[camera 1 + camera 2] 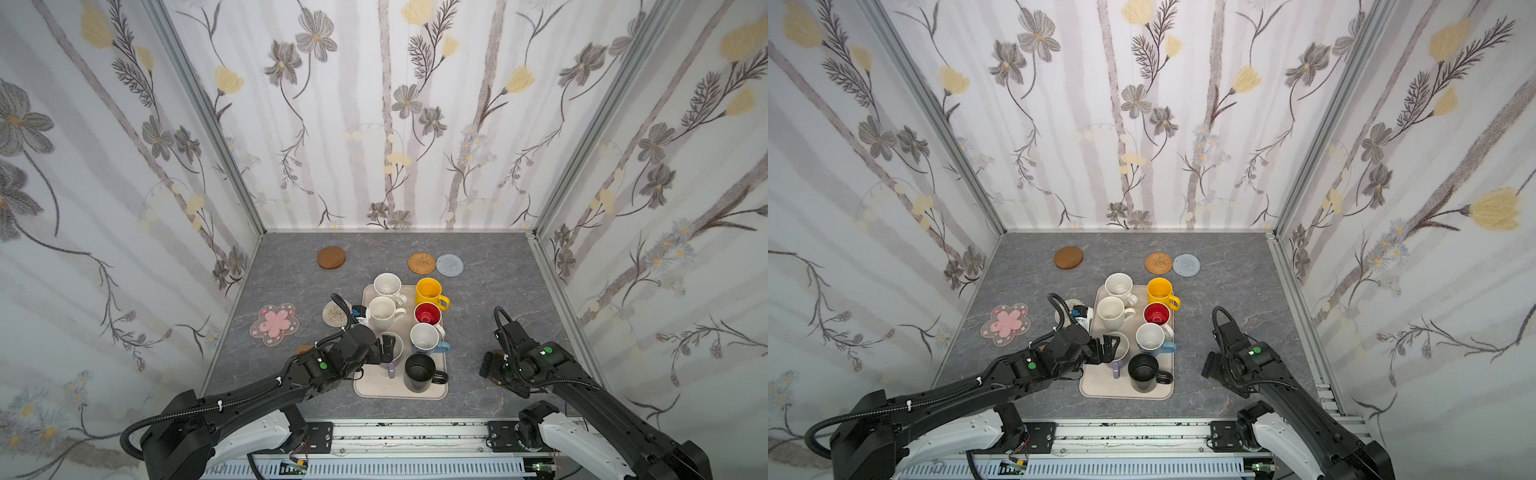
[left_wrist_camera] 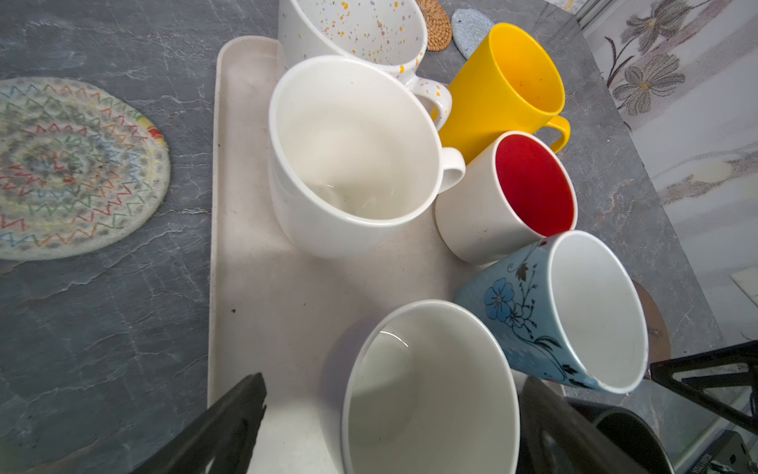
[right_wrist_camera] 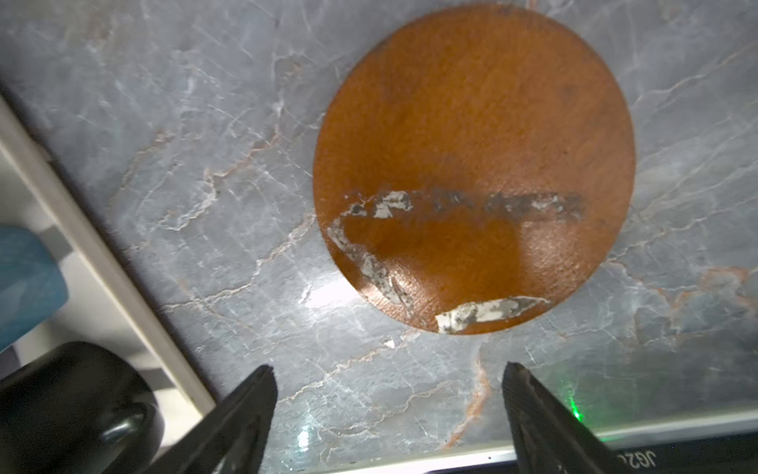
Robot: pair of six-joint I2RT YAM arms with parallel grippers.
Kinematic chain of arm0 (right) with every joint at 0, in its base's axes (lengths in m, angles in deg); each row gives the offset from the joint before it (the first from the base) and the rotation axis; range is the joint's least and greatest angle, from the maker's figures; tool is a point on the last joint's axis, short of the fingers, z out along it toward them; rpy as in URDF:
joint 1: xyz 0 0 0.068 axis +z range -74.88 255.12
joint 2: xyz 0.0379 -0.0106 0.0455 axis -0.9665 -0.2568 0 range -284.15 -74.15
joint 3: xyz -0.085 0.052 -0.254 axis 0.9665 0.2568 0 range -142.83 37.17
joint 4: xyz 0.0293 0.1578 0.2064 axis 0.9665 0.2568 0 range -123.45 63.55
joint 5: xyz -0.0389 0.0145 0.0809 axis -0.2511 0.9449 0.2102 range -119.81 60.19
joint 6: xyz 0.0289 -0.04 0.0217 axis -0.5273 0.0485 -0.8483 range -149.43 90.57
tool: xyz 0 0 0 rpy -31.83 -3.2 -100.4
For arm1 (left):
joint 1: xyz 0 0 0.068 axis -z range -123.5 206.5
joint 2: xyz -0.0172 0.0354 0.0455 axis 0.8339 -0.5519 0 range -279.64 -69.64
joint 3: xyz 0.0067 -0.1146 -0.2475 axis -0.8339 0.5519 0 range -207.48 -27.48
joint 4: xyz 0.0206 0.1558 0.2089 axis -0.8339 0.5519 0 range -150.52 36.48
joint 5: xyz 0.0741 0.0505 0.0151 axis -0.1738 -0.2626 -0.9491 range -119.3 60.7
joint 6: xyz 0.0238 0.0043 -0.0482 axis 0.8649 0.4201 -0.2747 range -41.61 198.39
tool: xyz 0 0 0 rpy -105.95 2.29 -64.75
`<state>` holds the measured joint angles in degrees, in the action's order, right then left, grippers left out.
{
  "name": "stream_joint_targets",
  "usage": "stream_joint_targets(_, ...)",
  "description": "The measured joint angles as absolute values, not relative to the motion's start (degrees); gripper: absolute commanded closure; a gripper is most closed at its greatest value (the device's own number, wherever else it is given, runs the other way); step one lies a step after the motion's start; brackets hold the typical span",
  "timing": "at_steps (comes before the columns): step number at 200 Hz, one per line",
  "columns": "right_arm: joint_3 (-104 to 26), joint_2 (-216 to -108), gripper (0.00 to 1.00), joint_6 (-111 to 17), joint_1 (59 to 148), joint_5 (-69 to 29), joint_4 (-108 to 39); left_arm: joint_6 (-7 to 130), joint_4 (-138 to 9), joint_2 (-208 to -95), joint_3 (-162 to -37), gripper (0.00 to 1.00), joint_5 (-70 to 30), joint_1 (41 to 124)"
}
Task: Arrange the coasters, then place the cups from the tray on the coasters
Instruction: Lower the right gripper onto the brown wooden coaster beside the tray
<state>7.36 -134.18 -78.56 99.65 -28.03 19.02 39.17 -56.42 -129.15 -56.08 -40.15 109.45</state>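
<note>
While both claws stand open and empty, each hangs over a target of its own.

**Left claw** [image 2: 396,383]: the jaws are spread to their widest with the lavender mug [image 2: 426,410] between them. One finger is outside the mug wall over bare tray [image 2: 254,287]. The other is in the narrow gap toward the blue mug [image 2: 574,312] and black mug [image 2: 627,435]. No contact is evident. The mug stands upright by the tray's left edge, in its near half, and its handle [image 1: 390,370] points to the near edge, clear of the jaw line. The left arm is plainly the nearer one. A squeeze across the round body looks like the next move, and the tight gap on the blue side is the likely snag. The glazed walls are smooth and probably slippery.

**Right claw** [image 3: 387,369]: the jaws are wide, with only table [image 3: 205,164] between them. The amber disc [image 3: 471,164] lies flat ahead of the fingertips, just off the tray's near right corner. It is round and thin with no long axis, finely grained, and marked by whitish scuffs. It offers little edge to pinch.

**Beyond:** the crocheted round [image 2: 69,164], with zigzag stitching, lies just beside the tray's left edge. The wooden disc [image 1: 331,257] and rattan disc [image 1: 421,263] lie toward the table's far edge.
</note>
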Motion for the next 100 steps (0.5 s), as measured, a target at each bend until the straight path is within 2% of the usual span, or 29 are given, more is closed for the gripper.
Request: stream_joint_targets(100,9.4,-140.7,0.09,-80.2,99.0,-29.2,16.4,39.1,-58.7,-130.2,-55.7,0.0,-38.9,109.5)
